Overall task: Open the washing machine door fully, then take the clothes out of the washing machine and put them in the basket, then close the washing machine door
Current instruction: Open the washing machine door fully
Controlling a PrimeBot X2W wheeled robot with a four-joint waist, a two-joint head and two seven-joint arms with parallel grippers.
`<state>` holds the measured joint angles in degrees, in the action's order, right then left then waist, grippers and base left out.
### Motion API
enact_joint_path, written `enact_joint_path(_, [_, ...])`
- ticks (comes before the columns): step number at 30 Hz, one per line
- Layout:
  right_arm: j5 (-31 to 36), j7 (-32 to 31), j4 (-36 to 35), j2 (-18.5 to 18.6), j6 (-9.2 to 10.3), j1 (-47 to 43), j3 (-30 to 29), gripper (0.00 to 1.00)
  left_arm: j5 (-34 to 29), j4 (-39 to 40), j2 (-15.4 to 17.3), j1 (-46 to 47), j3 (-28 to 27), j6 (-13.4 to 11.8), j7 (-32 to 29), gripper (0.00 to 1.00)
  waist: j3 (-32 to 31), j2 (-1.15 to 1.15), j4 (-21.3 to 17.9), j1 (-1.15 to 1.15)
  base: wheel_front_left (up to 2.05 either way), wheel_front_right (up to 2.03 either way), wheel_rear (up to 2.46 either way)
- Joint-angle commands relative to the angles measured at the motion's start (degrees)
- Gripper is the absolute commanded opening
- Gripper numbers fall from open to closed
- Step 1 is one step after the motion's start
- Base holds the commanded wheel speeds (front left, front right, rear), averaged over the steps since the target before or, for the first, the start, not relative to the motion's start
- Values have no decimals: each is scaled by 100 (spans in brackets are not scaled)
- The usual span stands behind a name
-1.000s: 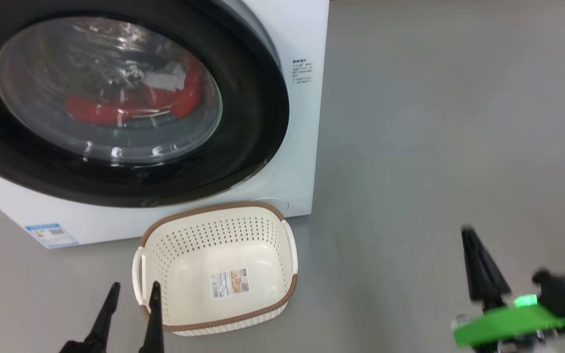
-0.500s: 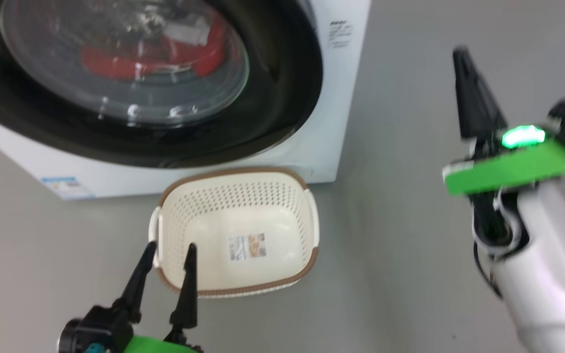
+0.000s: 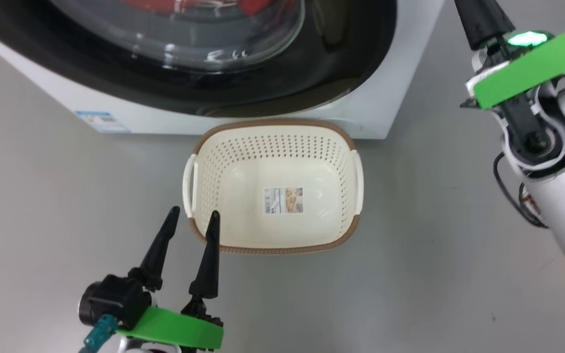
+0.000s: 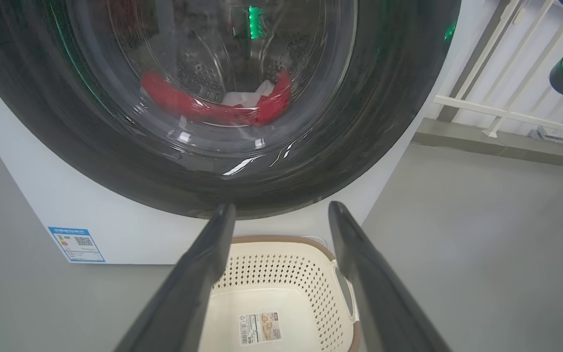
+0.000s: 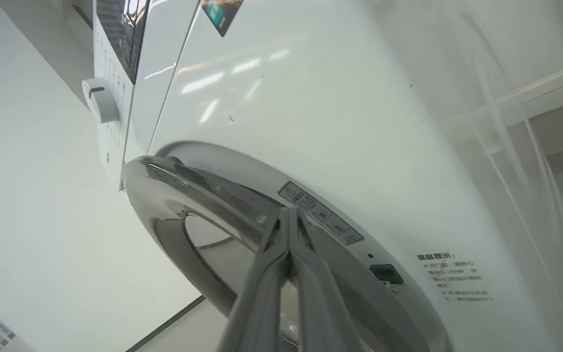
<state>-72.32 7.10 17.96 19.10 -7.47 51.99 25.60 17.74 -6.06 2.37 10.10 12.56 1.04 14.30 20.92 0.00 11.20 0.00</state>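
Behind glass of washing machine door [image 4: 384,122], clothes [image 4: 179,102] partly hidden; left fingers [image 3: 207,260] apart, right fingers [image 5: 286,234] together.

Left gripper [image 3: 194,211]: tapered black fingers [image 3: 207,264], green bracket [image 3: 174,334], teal connector [image 3: 97,334]. Right forearm [image 3: 564,196]: glossy white shell, black cable [image 3: 495,170], lit green lamp [image 3: 526,38].

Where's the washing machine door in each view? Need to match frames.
Head view: the washing machine door runs along the top edge, left and centre, cut off by the frame.
Left wrist view: the door spans the upper half, face-on, with the clothes behind the glass.
Right wrist view: the door sits lower left of centre, seen from the side.
Shared landmark: the washing machine, its white front around the door.
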Motion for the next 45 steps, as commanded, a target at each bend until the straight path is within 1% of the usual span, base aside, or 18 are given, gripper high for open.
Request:
enact_joint_path(1, [-267, -168, -178, 35, -2, 146, 100, 0, 40, 143, 51, 152, -144, -26, 70, 100, 320, 0, 278, 0, 0, 0, 0])
enact_joint_path(7, [-1425, -1119, -92, 337, -2, 617, 131, 0, 146, 165, 51, 295, -20, -24, 70, 100, 592, 0, 458, 0, 0, 0, 0])
enact_joint_path(11, [-1855, -1727, 42, 487, -2, 799, 102, 0, 216, 187, 51, 358, 35, -42, 70, 100, 717, 0, 551, 0, 0, 0, 0])
enact_joint_path(14, [-1980, -1986, 113, 548, -2, 910, 65, 0, 249, 192, 51, 389, 57, -46, 70, 100, 787, 0, 598, 0, 0, 0, 0])
enact_joint_path(18, [-2091, -2232, 192, 537, -2, 993, 22, 0, 285, 194, 51, 409, 63, -54, 70, 100, 837, 0, 632, 0, 0, 0, 0])
enact_joint_path(28, [-2132, -2682, 327, 434, -2, 1043, 64, 0, 350, 169, 51, 456, 84, -53, 70, 100, 840, 0, 666, 0, 0, 0, 0])
enact_joint_path(37, [-2133, -2932, 263, 356, -2, 641, 83, 0, 313, 109, 51, 350, 79, -50, 70, 100, 516, 0, 598, 0, 0, 0, 0])
enact_joint_path(45, [-2071, -3074, 159, 184, -2, 287, 170, 0, 292, 74, 51, 269, 112, -53, 70, 100, 302, 0, 526, 0, 0, 0, 0])
